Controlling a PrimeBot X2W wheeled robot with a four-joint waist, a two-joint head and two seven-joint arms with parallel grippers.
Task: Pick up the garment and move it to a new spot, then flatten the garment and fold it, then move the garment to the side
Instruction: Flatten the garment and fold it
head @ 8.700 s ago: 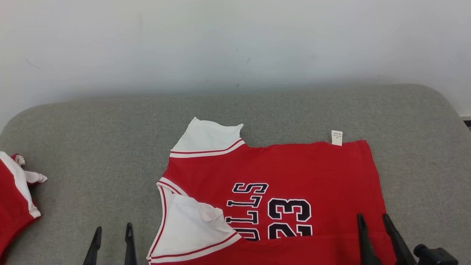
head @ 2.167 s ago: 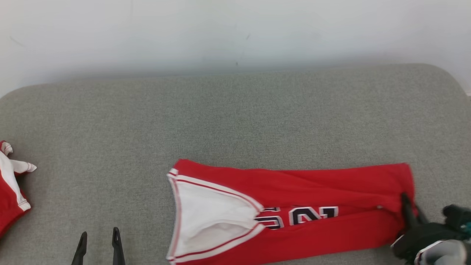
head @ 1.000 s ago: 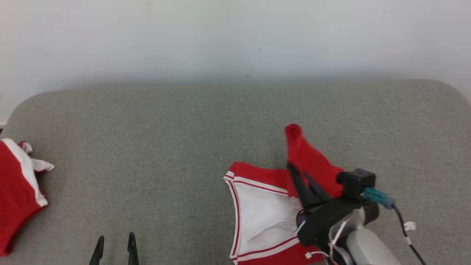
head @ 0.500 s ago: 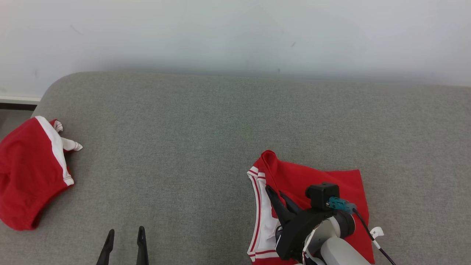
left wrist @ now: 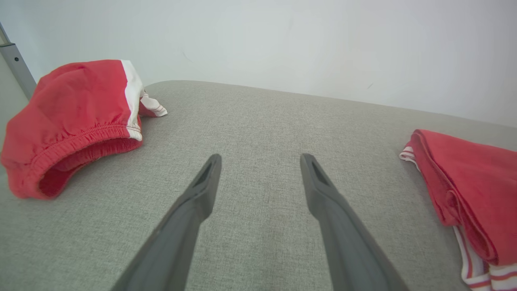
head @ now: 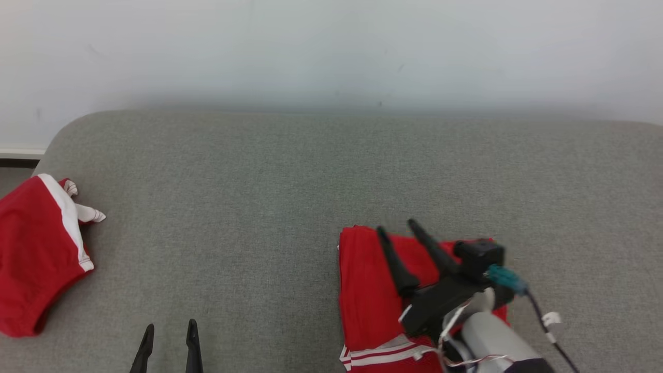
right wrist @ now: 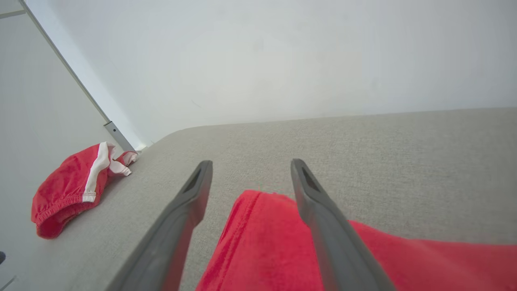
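At the far left a second red piece with a white stripe, a pair of shorts (head: 36, 254) by its elastic waist, lies bunched at the corner of the grey tabletop (head: 233, 181), part of it cut off at the edge of the head view. The left gripper (head: 171, 325) shows there as two dark finger ends at the bottom edge; from its own wrist its fingers (left wrist: 202, 190) are spread and empty, low over bare cloth. Right of the middle the garment (head: 365, 290) lies folded into a narrow red stack. Its near end is cut off, and its right half is hidden behind the right arm, so I cannot make out its full outline; a strip of red-and-white trim peeks out at the near corner. The right gripper (head: 396, 226) is angled forward above the stack, fingers parted and gripping nothing, tips pointing toward the white wall (head: 331, 46).
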